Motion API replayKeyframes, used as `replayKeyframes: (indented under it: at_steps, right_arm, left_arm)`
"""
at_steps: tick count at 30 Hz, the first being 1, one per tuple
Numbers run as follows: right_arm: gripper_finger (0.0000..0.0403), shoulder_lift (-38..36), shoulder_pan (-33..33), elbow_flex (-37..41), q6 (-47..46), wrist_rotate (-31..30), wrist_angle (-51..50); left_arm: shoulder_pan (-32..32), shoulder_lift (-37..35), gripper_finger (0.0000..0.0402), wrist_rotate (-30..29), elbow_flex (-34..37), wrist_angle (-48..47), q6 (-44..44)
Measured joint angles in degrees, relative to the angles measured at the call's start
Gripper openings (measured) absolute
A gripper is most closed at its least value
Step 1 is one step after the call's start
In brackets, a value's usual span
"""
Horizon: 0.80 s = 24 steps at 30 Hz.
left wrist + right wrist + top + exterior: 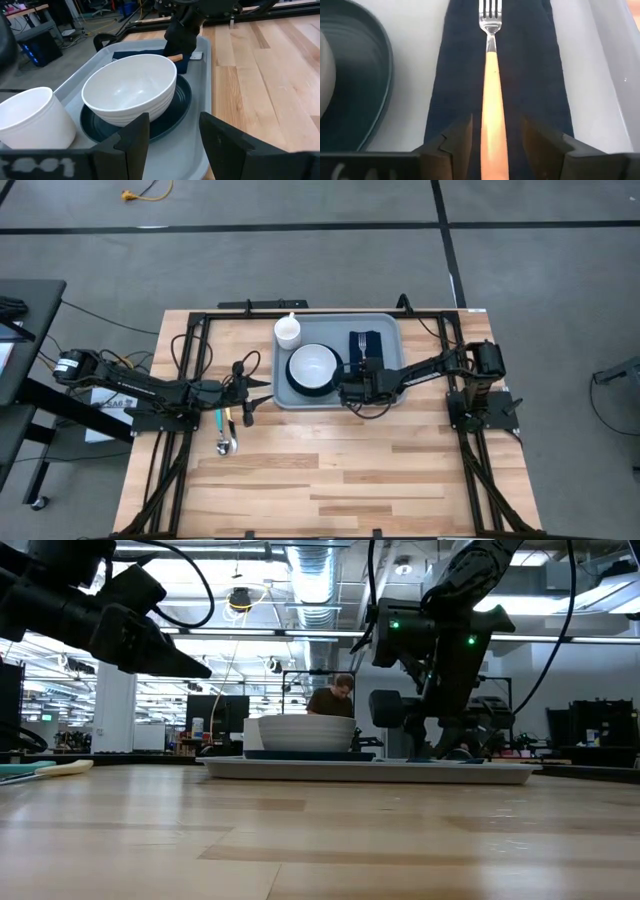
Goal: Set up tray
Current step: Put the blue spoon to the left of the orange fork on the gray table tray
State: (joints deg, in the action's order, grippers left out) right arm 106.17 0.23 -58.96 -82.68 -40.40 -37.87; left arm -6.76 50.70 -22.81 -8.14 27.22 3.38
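Tray, light blue-grey, sits upper centre of the high view, on the far half of the wooden table. Holds a white cup at its upper left corner, a dark teal plate carrying a white bowl just below that, and a dark navy napkin along its right side.

On the napkin lies a fork with an orange handle, tines toward the top of the high frame, handle running down between the fingers of the right gripper. Fingers spread either side of the handle, a clear gap visible on both sides in the right wrist view: released, not clamped. Right gripper at the lower right part of the tray in the high view, arm reaching in from the right edge of the table.

Left gripper hangs left of the tray, centre-left of the high frame, just off the tray's rim. Fingers wide apart in the left wrist view, grasping nothing, facing the bowl and plate.

Below the left gripper, on bare wood, lie a spoon with a teal handle and, beside it, a pale yellow-handled utensil, kind not clear.

In the low view, tray mid-frame, a person far behind it in the room.
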Motion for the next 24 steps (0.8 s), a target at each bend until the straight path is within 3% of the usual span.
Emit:
replayKeyframes:
  at_steps: [11,15,21,24]
  right_arm:
    - [0.0141,-2.0,3.6,-7.4,12.0,-7.0,-5.8]
    - [0.0135,-3.0,5.0,-10.1,17.0,-10.7,-7.3]
    - [0.0133,-3.5,7.1,-12.8,23.4,-16.2,-8.7]
    - [0.0134,-3.5,7.7,-13.6,25.6,-19.8,-8.3]
  left_arm:
    - [0.0,0.0,0.0164,1.6,0.0,-5.3,-2.4]
    - [0.0,0.0,0.0164,1.4,0.0,-10.5,-9.7]
    - [0.0,0.0,0.0164,0.8,-0.1,-12.4,-27.3]
    - [0.0,0.0,0.0164,-0.7,-1.9,-18.7,-34.2]
